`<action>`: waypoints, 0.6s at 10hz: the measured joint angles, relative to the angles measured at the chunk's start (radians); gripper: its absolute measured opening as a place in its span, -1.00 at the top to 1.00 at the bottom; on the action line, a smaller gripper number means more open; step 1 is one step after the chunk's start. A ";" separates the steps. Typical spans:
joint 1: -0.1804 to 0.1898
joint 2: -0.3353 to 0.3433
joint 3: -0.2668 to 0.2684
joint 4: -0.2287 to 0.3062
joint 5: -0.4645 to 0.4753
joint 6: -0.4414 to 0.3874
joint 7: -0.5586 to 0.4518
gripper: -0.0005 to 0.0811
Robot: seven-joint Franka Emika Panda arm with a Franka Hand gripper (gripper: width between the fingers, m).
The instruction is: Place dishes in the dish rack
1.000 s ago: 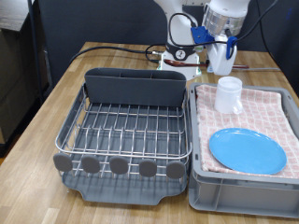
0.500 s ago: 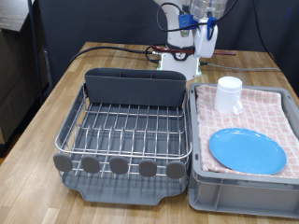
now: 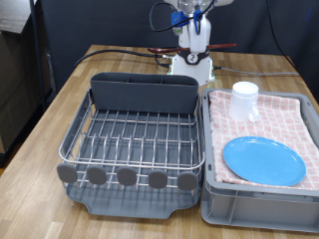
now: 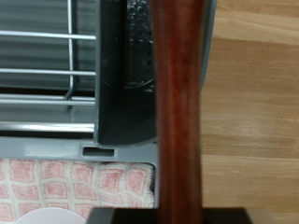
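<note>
Here, in the exterior view, a wooden table [image 3: 60, 119] holds a silver wire dish rack [image 3: 135, 139] on a dark grey tray, with a tall grey caddy [image 3: 145, 93] along its far side and a row of round tabs [image 3: 128, 177] along its near edge. The rack's wires carry no dishes. Just beside the rack, on the exterior view's right, sits a grey crate [image 3: 261, 204] lined with pink checked cloth [image 3: 289, 115]. A small white mug [image 3: 244, 101] stands on the cloth at the crate's far end, and a round bright-blue plate [image 3: 264, 160] lies flat at the near end. The gripper [image 3: 199, 28] hangs high at the exterior view's top, above the table beyond the caddy, and a thin reddish-brown wooden spoon [image 3: 221, 46] juts sideways from it to both sides.

In the wrist view, the spoon's handle [image 4: 178, 112] fills the middle as a broad reddish-brown bar, gripped in the closed jaws. Behind it show the caddy, some rack wires, a strip of the checked cloth and bare table.
</note>
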 joint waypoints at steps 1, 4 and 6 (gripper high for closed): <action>0.000 0.002 -0.031 -0.005 0.009 0.000 -0.041 0.79; 0.014 0.025 -0.087 -0.011 0.053 0.001 -0.123 0.79; 0.013 0.026 -0.090 -0.005 0.062 -0.002 -0.122 0.79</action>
